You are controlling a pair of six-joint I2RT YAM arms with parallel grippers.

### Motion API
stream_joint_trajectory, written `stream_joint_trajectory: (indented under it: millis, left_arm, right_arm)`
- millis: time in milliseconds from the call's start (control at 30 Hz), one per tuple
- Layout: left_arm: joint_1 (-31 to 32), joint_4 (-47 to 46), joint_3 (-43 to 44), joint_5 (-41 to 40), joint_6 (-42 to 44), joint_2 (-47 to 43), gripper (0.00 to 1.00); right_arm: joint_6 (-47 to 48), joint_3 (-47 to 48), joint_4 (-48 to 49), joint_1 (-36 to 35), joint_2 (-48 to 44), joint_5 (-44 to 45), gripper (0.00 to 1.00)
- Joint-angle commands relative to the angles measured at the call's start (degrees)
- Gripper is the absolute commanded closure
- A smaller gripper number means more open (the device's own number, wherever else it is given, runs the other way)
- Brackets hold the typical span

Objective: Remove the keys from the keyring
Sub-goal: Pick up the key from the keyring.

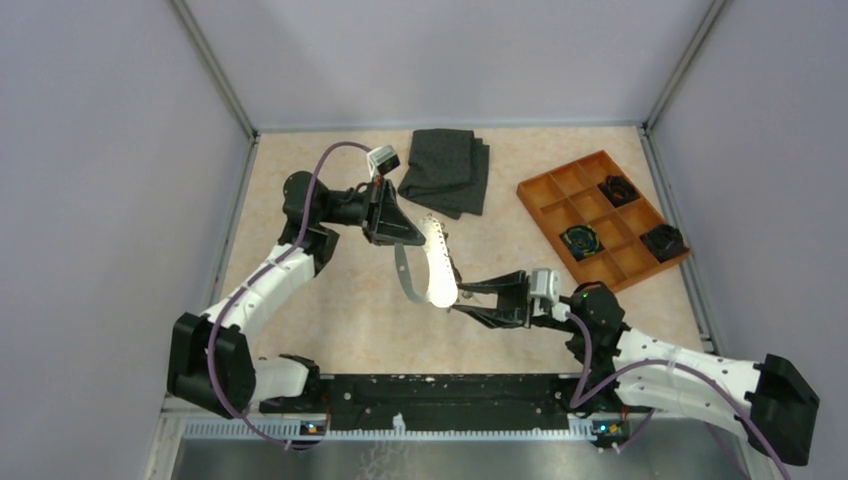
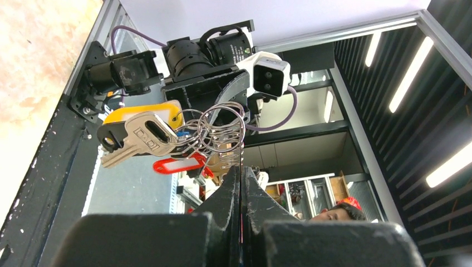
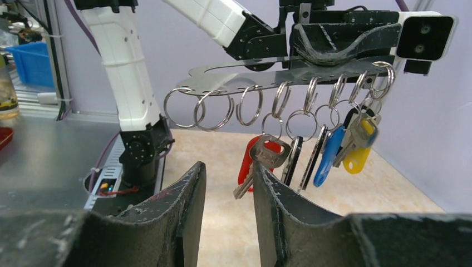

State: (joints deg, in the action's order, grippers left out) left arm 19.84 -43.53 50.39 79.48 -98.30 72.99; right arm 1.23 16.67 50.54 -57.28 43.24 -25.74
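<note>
The keyring [image 1: 436, 262] is a pale grey metal strip with a row of holes, held above the table. Seen edge-on, my left gripper [image 2: 241, 169] is shut on one end of it. In the right wrist view the keyring [image 3: 250, 78] carries several split rings. From them hang the keys: a silver key [image 3: 266, 154] in front of a red tag, two dark ones, a blue-headed one [image 3: 329, 151] and a yellow tag [image 3: 356, 156]. My right gripper [image 3: 228, 169] stands open just below them, its right fingertip against the silver key and the key's blade showing between the fingers. From above, the right gripper [image 1: 462, 297] sits at the strip's near end.
An orange compartment tray [image 1: 572, 180] at the right holds three black clumps, one of them [image 1: 662, 240] at its near corner. A folded dark cloth [image 1: 447, 170] lies at the back centre. Grey walls enclose the table on three sides.
</note>
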Motion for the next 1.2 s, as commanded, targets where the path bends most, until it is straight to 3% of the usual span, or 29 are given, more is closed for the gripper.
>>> stream_joint_trajectory:
  millis: [0,1167]
  left_arm:
    - [0.36,-1.89,3.49,0.23,-4.64,-1.84,1.0]
    - [2.93,0.41,4.19,-1.52,-2.19,-1.54,1.0]
  right_arm:
    - [1.25,3.24,2.18,-0.6,0.55,0.07,0.64]
    - [-0.26,4.8,7.73,-0.9,6.0,0.78,0.73]
